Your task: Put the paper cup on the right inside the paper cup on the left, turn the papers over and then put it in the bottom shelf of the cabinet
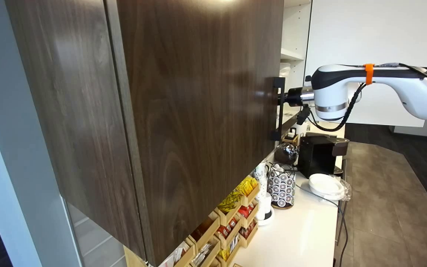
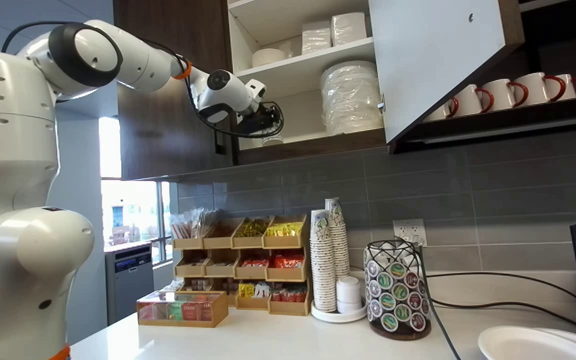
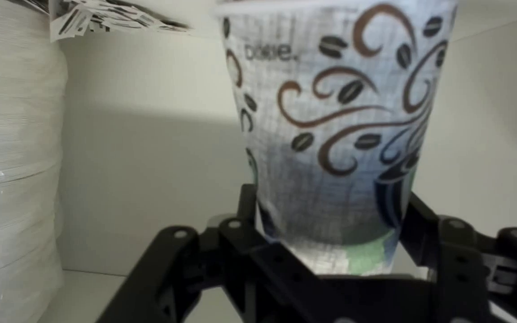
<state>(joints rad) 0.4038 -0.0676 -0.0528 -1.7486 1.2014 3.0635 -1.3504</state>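
Note:
The dark brown cabinet [image 1: 198,92] fills much of an exterior view; its brown door also shows in an exterior view [image 2: 175,95]. Its bottom shelf [image 2: 313,147] is open to the front. My gripper [image 3: 331,197] is inside that shelf, its fingers opening around a paper cup [image 3: 330,89] with a coffee-bean pattern. The wrist picture seems upside down, so the cup stands rim down, near the shelf floor. The cup [image 2: 272,140] shows just below the gripper [image 2: 266,120]. Whether a second cup is nested in it is hidden. The black handle [image 1: 281,107] partly hides the gripper [image 1: 284,98].
A wrapped plate stack [image 2: 350,97] stands beside the gripper and also shows in the wrist view [image 3: 14,170]. Barcode-printed scraps [image 3: 119,18] lie near it. A white door [image 2: 433,55] stands open. Below are cup stacks [image 2: 323,265], packet bins [image 2: 250,270] and a pod holder [image 2: 398,295].

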